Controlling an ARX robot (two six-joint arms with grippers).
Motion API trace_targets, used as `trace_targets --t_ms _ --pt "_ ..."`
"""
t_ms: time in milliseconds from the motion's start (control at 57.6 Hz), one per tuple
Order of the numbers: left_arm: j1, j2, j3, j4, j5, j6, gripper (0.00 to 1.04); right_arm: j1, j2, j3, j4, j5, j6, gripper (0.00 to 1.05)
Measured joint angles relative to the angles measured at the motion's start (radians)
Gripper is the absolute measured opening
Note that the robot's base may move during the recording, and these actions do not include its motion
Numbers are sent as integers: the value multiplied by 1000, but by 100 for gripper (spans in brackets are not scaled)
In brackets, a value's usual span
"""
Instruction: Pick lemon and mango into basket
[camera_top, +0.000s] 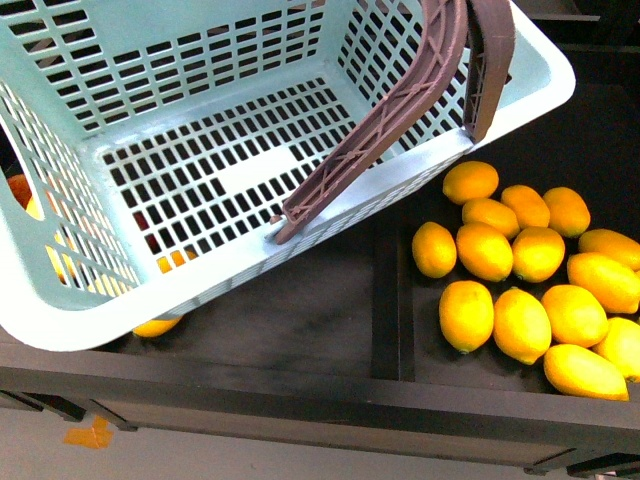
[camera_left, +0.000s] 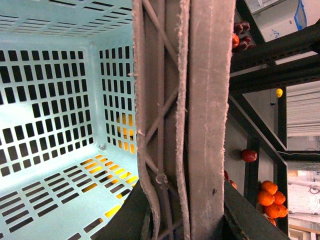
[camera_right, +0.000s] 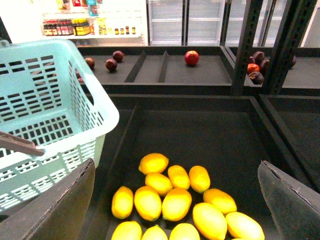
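The right pincer (camera_right: 176, 165), spread wide and empty, is best centred over a small oval bright-yellow lemon (camera_right: 153, 163) at the heap's edge before closing.

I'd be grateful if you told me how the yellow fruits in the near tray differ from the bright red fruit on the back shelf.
The yellow fruits are oval and bright yellow; the red fruit is round and red. The yellow fruits lie packed together, touching; the red fruit lies alone. Both rest on black shelving, outside the basket.
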Motion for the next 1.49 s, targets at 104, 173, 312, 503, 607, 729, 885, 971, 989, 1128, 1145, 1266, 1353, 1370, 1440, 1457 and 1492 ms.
trace_targets --t_ms 104,173,312,503,607,729,885,971,989,1128,1145,1266,1353,1370,1440,1457,1492 --pt "-15 3 0 14 13 2 19 0 0 0 0 0 0 96" --pt "-25 3 2 16 24 2 19 0 0 0 0 0 0 96" --pt "-37 3 2 16 38 -1 19 0 0 0 0 0 0 96" --pt "-29 3 2 16 14 0 19 19 42 33 -89 78 51 96" --pt "-27 3 2 16 16 3 19 -21 305 162 -311 184 267 96" --pt "-30 3 2 16 23 2 19 -179 560 228 -155 73 299 96" --pt "-30 4 3 16 25 1 19 -308 1000 348 235 -14 163 96" --pt "-30 4 3 16 22 1 19 -329 1286 436 418 -29 44 96" --pt "-30 4 3 16 22 1 19 -332 1358 460 454 -27 13 96" --pt "-30 5 3 16 21 1 19 -343 1753 617 541 -14 -176 96" --pt "-30 5 3 16 21 1 19 -343 1807 640 540 -14 -204 96" --pt "-30 5 3 16 19 2 19 -342 2025 742 493 -24 -328 96" --pt "-30 5 3 16 23 1 19 -344 2127 816 441 -46 -412 96" --pt "-30 5 3 16 23 1 19 -344 2136 824 436 -46 -421 96" --pt "-30 5 3 16 24 1 19 -351 2182 879 404 -56 -468 96" --pt "-30 5 3 16 24 1 19 -352 2188 888 399 -60 -479 96" --pt "-30 5 3 16 24 1 19 -358 2207 916 385 -70 -501 96"
